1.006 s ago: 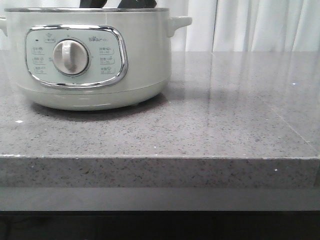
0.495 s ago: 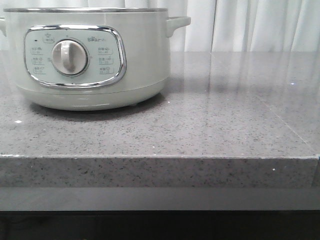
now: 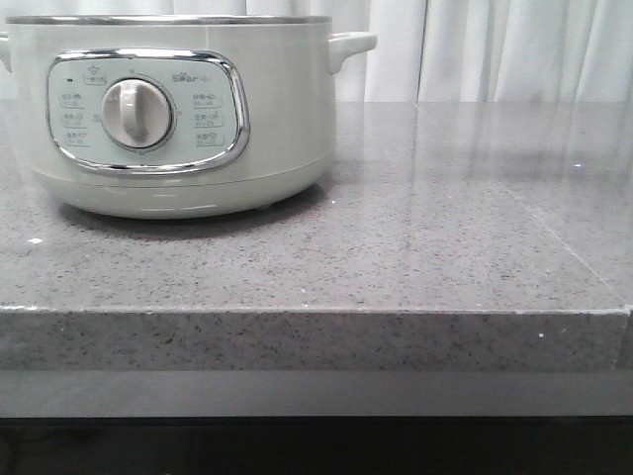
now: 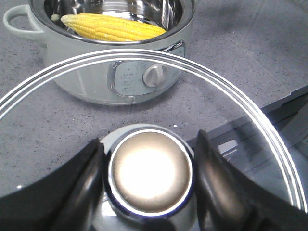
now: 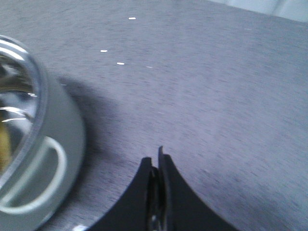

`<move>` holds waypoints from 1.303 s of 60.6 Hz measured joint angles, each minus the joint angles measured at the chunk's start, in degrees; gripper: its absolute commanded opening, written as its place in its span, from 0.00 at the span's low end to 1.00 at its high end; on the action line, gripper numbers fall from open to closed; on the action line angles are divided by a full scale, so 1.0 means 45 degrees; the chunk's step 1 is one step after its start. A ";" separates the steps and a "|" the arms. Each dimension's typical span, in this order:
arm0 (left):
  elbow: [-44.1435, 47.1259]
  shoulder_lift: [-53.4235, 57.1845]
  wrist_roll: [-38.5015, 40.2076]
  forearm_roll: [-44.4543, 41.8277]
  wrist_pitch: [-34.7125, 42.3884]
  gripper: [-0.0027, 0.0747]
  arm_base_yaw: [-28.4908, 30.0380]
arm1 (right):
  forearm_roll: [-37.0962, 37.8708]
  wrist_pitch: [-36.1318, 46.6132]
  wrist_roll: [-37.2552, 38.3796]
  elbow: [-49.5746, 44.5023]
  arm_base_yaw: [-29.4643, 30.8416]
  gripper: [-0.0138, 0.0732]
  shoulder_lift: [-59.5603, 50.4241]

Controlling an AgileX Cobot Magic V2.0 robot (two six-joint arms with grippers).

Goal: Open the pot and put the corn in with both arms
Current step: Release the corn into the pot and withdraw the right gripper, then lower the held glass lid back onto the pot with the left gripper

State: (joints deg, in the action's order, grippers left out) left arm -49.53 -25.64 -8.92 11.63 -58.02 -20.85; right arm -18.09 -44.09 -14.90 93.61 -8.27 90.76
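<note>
The pale grey-green pot point(image 3: 178, 109) stands at the left of the grey counter, its dial facing me. In the left wrist view the pot point(image 4: 86, 72) is open and the yellow corn point(image 4: 113, 27) lies inside its steel bowl. My left gripper point(image 4: 150, 175) is shut on the round knob point(image 4: 149, 172) of the glass lid point(image 4: 240, 108) and holds the lid above the counter, in front of the pot. My right gripper point(image 5: 157, 161) is shut and empty above bare counter, beside the pot's side handle point(image 5: 36, 183). Neither gripper shows in the front view.
The speckled grey counter point(image 3: 445, 237) runs to a front edge point(image 3: 316, 312) and extends right of the pot. White curtains point(image 3: 495, 49) hang behind. In the left wrist view the counter's edge point(image 4: 284, 98) drops off beside the lid.
Earlier dark gripper parts showed above the pot's rim in the front view; they have since left that view. The pot has not moved.
</note>
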 measured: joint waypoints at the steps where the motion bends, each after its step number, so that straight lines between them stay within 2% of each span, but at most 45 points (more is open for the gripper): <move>1: 0.0000 0.0000 0.0000 0.0000 0.0000 0.39 0.0000 | 0.0033 0.0099 0.0001 -0.0350 0.0099 0.10 -0.0177; 13: 0.0000 0.0000 0.0000 0.0000 0.0000 0.39 0.0000 | 0.0140 0.1555 -0.0286 -0.3666 0.0965 0.10 -0.2643; 31: 0.0000 0.0000 0.0000 0.0000 0.0006 0.39 0.0000 | 0.0140 0.4186 -0.0520 -0.9020 0.0959 0.10 -0.7037; 47: 0.0000 0.0000 0.0000 0.0000 0.0115 0.39 0.0000 | 0.0140 0.5161 -0.0528 -1.3372 0.0959 0.10 -1.1390; 64: 0.0000 0.0000 0.0000 0.0000 0.0163 0.39 0.0000 | 0.0140 0.5206 -0.0549 -1.5493 0.0959 0.10 -1.5595; 79: -0.0161 -0.0676 0.0023 0.0000 0.0182 0.39 0.0000 | 0.0140 0.5071 -0.0549 -1.5930 0.0959 0.10 -1.6871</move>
State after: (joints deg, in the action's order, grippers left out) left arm -50.26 -28.68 -8.81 11.63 -57.20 -20.85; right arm -17.47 -21.27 -17.37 21.92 -3.96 14.84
